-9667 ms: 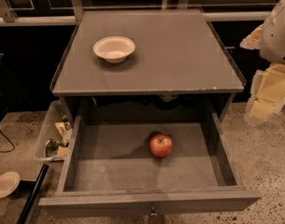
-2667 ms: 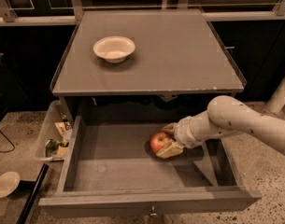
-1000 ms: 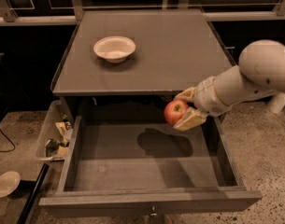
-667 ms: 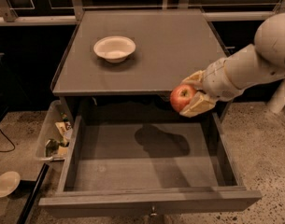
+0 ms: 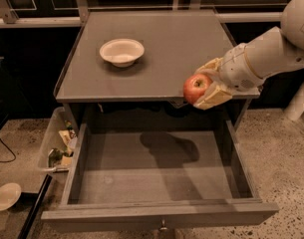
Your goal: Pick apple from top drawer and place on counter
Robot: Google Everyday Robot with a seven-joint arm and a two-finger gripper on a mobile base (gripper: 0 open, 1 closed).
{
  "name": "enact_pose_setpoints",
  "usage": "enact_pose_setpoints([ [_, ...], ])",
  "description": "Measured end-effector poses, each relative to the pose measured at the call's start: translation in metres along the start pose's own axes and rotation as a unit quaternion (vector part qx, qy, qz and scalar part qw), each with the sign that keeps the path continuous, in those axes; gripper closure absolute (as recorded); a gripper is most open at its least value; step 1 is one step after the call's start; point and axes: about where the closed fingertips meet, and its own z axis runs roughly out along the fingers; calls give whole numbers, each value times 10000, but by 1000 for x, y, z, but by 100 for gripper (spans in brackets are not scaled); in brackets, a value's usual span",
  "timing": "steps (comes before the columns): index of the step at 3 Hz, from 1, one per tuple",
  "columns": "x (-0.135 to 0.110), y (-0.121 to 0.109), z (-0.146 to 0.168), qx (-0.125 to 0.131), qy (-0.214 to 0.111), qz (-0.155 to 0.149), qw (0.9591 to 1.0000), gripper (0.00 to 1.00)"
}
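Red apple (image 5: 196, 86) hangs at centre right, over the front edge of the grey surface (image 5: 161, 63), the gripper's (image 5: 205, 89) jaws clamped on it. Best carry it up-frame, clear of the white bowl (image 5: 122, 51), and lower before releasing.

Off-task clutter: bowl, bin, dish, cable, floor.
A white bowl (image 5: 121, 52) is seen upright on the worktop (image 5: 166, 34), rear left, well apart from the pincer (image 5: 202, 87) clamped on the apple (image 5: 195, 86) at the front right edge. A clear bin (image 5: 53, 133) of clutter is set against the cabinet's left side on the speckled floor (image 5: 286, 168). A white dish (image 5: 5, 196) and a black cable (image 5: 6, 153) are seen further left.
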Motion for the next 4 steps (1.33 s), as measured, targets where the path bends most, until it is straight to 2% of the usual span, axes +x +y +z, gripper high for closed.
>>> enact_pose_setpoints([
  [1, 3, -34, 6, 201, -215, -19, 9996, 100],
  [2, 9, -77, 16, 365, -416, -4, 9985, 100],
  [3, 16, -112, 30, 377, -682, 112, 9969, 100],
  [4, 22, -132, 44, 231, -929, 293, 9950, 100],
])
